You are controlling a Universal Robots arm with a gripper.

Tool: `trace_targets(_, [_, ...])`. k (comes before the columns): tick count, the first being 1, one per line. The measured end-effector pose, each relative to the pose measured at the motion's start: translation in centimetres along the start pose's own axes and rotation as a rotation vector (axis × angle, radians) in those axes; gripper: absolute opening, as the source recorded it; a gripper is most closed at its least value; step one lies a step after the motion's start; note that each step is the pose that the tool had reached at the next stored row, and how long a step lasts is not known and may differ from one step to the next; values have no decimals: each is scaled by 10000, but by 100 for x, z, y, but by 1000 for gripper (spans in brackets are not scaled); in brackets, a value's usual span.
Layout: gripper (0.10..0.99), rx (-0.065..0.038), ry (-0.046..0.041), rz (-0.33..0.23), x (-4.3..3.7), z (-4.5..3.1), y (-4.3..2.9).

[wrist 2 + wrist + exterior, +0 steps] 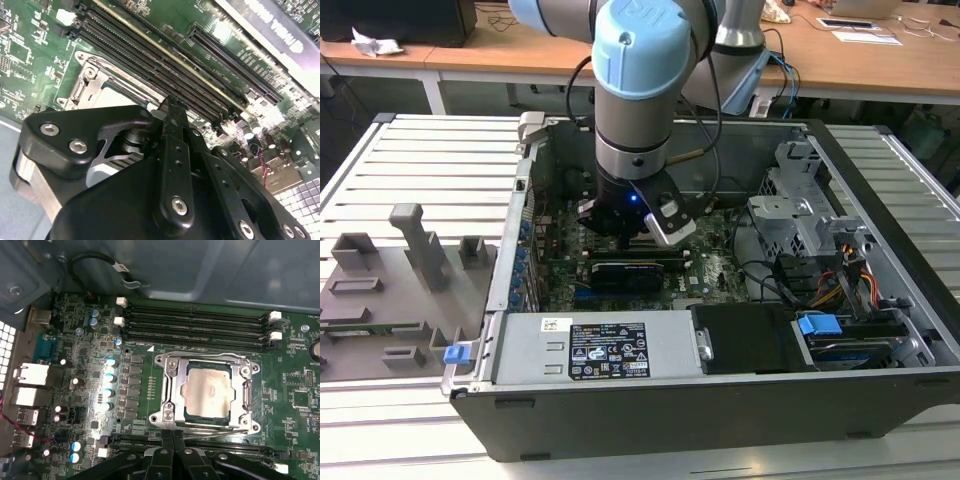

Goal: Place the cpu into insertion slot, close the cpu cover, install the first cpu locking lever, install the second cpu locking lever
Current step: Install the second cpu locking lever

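The cpu point(207, 392) lies flat in the insertion slot point(185, 414), its silver-grey face showing through the window of the cpu cover point(171, 390). The cover is down over it. Thin metal levers run along the socket's two long edges, one by the fingertips point(215, 426) and one on the opposite side point(200, 357). My gripper point(172, 434) is shut, its tips together at the socket's edge by one corner. In the second wrist view the gripper point(170, 107) stands over the cpu point(112, 95). In the exterior view the gripper point(620, 225) reaches down into the open computer case.
Long black memory slots point(195, 322) flank the socket on both sides. A black card point(625, 272), the power supply point(590, 350), a drive cage point(800, 210) and loose cables point(850, 280) crowd the case. A grey fixture tray point(390, 290) sits at the exterior view's left.
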State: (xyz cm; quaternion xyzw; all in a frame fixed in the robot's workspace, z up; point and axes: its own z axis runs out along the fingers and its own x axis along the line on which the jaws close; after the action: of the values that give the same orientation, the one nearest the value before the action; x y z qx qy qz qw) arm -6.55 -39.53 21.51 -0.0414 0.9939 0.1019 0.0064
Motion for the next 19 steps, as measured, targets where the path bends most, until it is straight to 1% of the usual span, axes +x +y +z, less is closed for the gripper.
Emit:
trace_targets(1, [106,-40,-5,-11,7,1,-9])
trace_targets(2, [106,-113,-9,-35,18,10,-21])
trace_targets(5, [106,-218,-11,-95,33,33,-33])
trace_targets(7, [106,-331,-11,-166,49,60,-39])
trace_targets(9, [106,-406,-8,-211,58,77,-41])
trace_targets(11, [106,-527,0,-305,75,105,-46])
trace_targets(15, [106,-620,16,-404,83,132,-51])
trace_targets(17, [106,-702,26,-487,85,151,-51])
trace_targets(19, [106,-761,36,-553,86,163,-43])
